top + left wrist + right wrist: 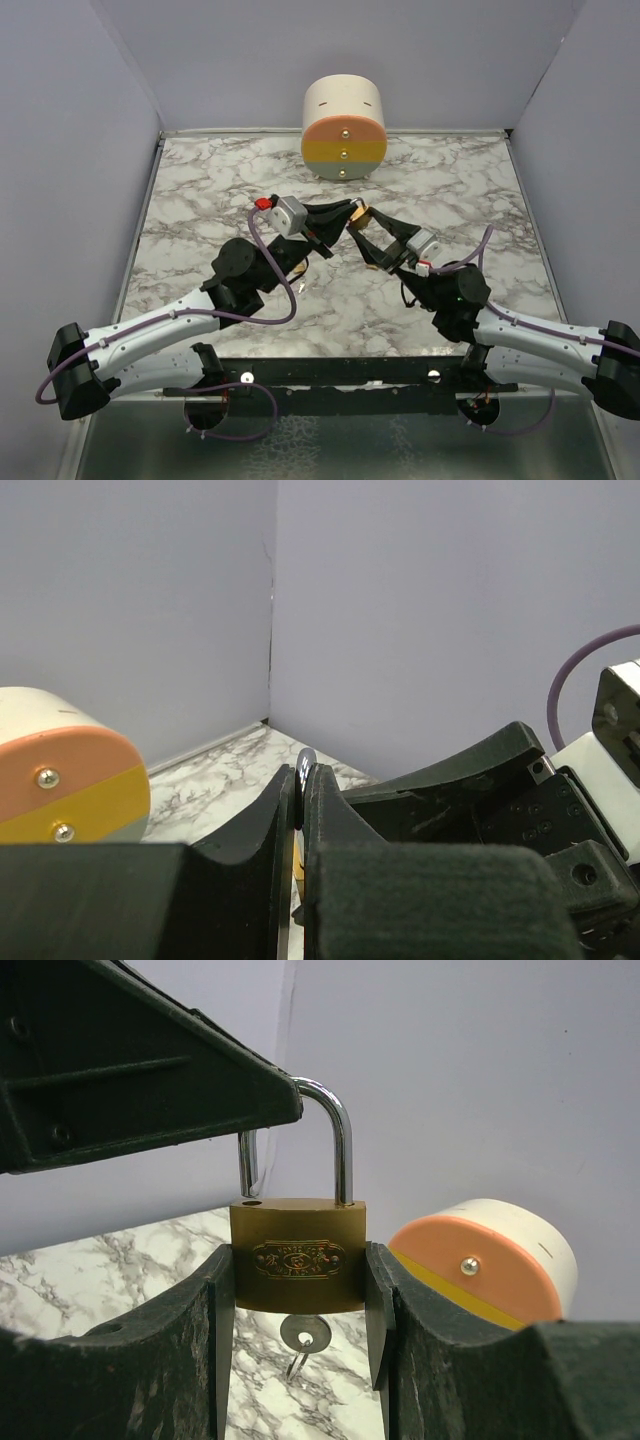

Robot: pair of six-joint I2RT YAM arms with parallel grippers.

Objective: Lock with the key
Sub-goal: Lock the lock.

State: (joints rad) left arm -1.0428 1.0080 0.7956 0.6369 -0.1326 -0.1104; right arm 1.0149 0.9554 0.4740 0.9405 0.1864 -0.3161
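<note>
Two-arm handling of a padlock above the marble table, described near to far. Nearest, the right gripper is clenched on the flanks of the brass padlock, which is held upright in the air over the middle of the table. The key sits in the keyhole on the underside, its head hanging free below the body. Above, the shackle appears raised, its left leg standing clear of its hole. The left gripper, coming from the left, is clenched on the top of the shackle, its fingers almost meeting. Far centre, a cream cylinder with an orange and yellow face lies on the table, well apart from both arms. Probable hazards: both grippers are occupied, so reaching the key requires one to let go, and the padlock may then swivel or slip; pressing the shackle down while its free leg is misaligned could jam it; a knock could dislodge the key
</note>
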